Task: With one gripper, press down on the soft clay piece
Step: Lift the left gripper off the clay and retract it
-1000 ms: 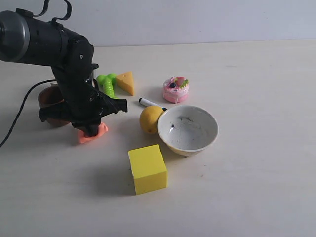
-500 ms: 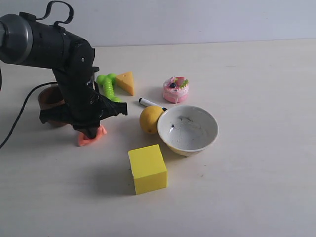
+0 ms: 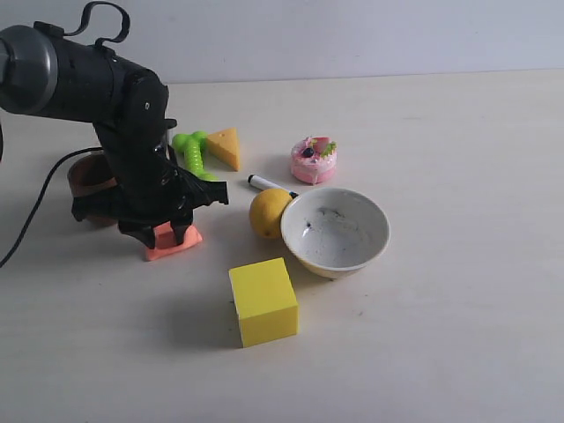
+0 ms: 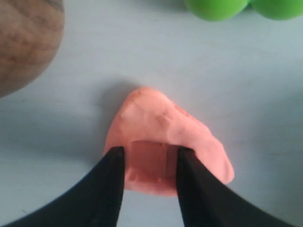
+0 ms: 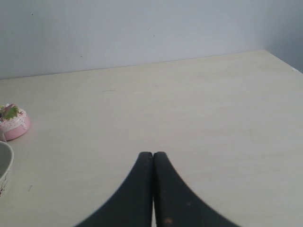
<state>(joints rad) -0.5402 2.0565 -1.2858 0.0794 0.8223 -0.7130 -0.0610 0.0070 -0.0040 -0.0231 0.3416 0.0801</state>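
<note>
Jaws part-open and empty, left end effector [image 4: 147, 153] stands over the soft clay piece [image 4: 156, 123], which lies directly beneath its tips on the desk [image 4: 142, 56]; a slow, vertical push, kept centred, looks best to avoid sliding it.

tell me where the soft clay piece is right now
In the exterior view the soft clay piece lies at the left, under the left gripper, between the brown bowl and the yellow cube.
</note>
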